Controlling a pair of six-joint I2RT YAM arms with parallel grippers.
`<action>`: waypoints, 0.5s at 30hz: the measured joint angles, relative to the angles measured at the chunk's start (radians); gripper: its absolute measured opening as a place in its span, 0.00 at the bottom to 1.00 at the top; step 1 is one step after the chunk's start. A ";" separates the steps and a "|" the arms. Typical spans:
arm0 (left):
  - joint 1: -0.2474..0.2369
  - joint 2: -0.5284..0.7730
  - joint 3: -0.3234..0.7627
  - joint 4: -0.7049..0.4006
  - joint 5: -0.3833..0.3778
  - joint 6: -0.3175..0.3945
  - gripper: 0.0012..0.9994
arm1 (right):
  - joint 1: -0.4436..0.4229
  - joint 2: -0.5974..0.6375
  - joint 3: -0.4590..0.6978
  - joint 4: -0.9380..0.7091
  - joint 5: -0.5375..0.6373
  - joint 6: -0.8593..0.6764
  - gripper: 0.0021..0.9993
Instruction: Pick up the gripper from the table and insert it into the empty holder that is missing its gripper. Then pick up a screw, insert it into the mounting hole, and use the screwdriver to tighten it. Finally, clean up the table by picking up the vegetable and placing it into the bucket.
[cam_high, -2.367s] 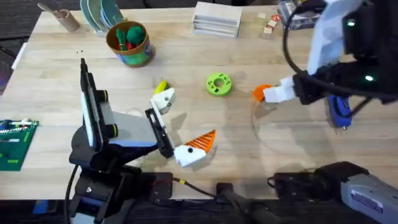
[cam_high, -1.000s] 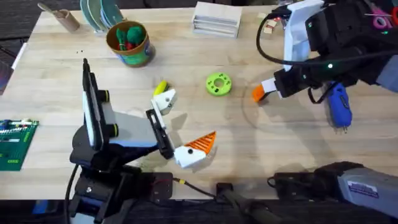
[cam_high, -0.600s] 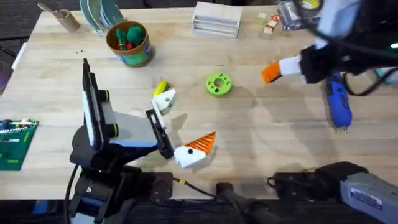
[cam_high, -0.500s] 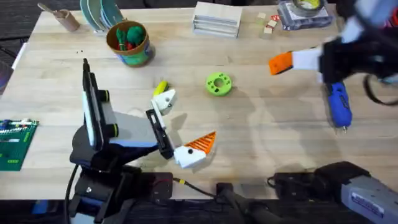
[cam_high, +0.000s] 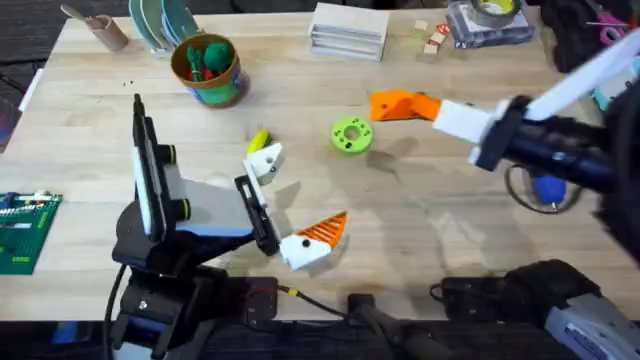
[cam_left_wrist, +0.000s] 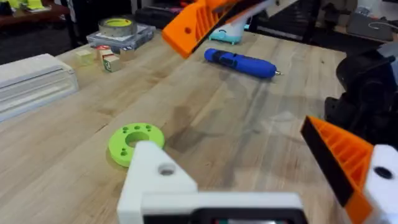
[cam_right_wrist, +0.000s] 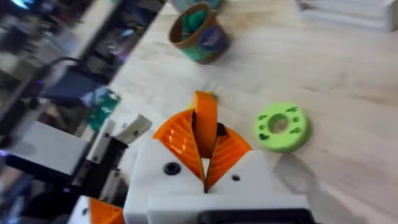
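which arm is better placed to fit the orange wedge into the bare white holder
Right. The right hand is shut on the orange wedge and sits beside the green ring, a short way across from the white holder. The left hand is open and holds nothing.

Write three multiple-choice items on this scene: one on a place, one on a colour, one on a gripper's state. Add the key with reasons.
1. Where is the stubby blue plastic screwdriver?
A. hanging from a hook
B. lying on the pale wooden table
C. inside a drawer

2. What colour is the small loose plastic wedge held in the right gripper?
A. orange
B. blue
C. green

3. How do the jaws of the left gripper stand?
A. shut on the screwdriver
B. shut on the wedge
C. open

Key: 1 B, it lies flat on the planks; 2 A, it matches the orange ribbed pads clamping it; 3 C, they are wide apart with nothing between.
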 joint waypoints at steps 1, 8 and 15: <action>0.000 0.000 0.000 0.000 0.000 0.000 0.99 | 0.000 0.020 -0.030 0.067 -0.032 0.049 0.01; 0.000 0.000 0.000 0.000 0.000 0.000 0.99 | 0.008 0.346 -0.078 0.372 -0.328 0.344 0.01; 0.000 0.000 0.000 0.000 0.000 0.000 0.99 | 0.092 0.578 -0.080 0.644 -0.443 0.515 0.01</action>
